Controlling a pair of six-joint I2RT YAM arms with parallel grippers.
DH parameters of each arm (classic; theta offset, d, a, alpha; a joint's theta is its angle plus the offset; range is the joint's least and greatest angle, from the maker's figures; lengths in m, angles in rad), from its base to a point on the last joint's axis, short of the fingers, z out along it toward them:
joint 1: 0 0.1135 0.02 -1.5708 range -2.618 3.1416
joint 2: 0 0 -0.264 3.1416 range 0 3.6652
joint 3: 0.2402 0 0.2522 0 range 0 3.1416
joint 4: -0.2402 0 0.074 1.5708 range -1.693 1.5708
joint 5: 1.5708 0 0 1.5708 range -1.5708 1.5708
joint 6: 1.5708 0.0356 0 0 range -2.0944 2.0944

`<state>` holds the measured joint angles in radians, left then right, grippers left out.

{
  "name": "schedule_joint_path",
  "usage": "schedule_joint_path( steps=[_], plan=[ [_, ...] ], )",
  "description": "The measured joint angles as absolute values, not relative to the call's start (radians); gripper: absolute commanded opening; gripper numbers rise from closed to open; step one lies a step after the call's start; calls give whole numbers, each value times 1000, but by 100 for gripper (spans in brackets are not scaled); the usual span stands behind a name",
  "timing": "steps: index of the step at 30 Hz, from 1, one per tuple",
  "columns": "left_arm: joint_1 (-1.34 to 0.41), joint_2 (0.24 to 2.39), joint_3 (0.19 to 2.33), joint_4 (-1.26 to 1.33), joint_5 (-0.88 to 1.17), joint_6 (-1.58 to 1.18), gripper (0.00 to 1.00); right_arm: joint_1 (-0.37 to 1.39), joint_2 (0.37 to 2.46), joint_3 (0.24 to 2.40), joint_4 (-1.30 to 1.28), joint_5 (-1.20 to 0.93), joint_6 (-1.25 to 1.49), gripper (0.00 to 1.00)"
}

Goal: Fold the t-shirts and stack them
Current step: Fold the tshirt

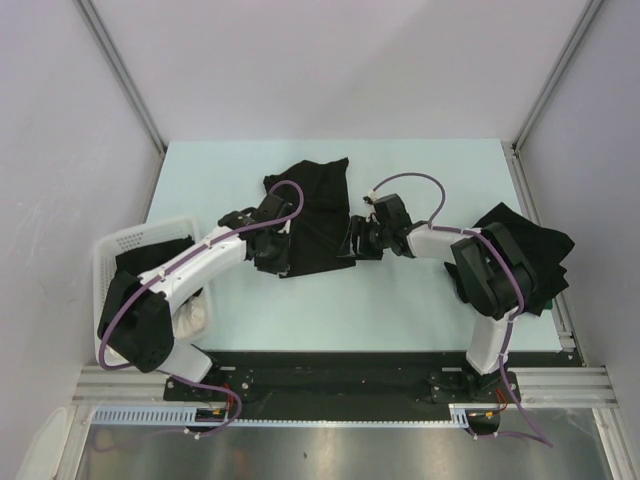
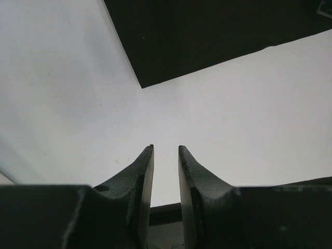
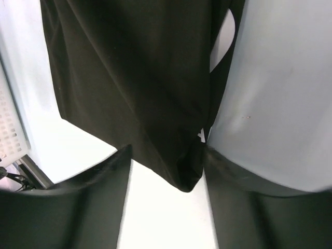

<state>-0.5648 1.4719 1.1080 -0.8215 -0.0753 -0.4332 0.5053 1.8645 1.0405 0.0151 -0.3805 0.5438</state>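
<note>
A black t-shirt [image 1: 312,205] lies partly spread in the middle of the table. My left gripper [image 1: 266,248] is at its near left edge; in the left wrist view the gripper [image 2: 166,148] is narrowly open and empty over bare table, with a shirt corner [image 2: 207,36] ahead of it. My right gripper [image 1: 357,240] is at the shirt's right edge; in the right wrist view the gripper [image 3: 167,155] is wide open, with a corner of the shirt [image 3: 155,83] between the fingers, against the right one. Folded black t-shirts [image 1: 530,255] lie piled at the right.
A white lattice basket [image 1: 125,240] stands at the left edge with black fabric [image 1: 135,260] in it; a white cloth [image 1: 197,315] hangs at its near side. The basket's rim also shows in the right wrist view [image 3: 10,124]. Grey walls enclose the table.
</note>
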Motion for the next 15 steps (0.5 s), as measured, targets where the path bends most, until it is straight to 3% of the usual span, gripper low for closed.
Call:
schedule_joint_path(
  steps=[1, 9, 15],
  plan=[
    [-565, 1472, 1108, -822, -75, -433, 30, 507, 1868, 1040, 14, -382, 543, 46],
    [-565, 1472, 1099, -812, -75, -435, 30, 513, 1885, 1038, 6, -380, 547, 24],
    [-565, 1472, 1050, -787, -75, -446, 30, 513, 1889, 1036, -1, -381, 546, 14]
  ],
)
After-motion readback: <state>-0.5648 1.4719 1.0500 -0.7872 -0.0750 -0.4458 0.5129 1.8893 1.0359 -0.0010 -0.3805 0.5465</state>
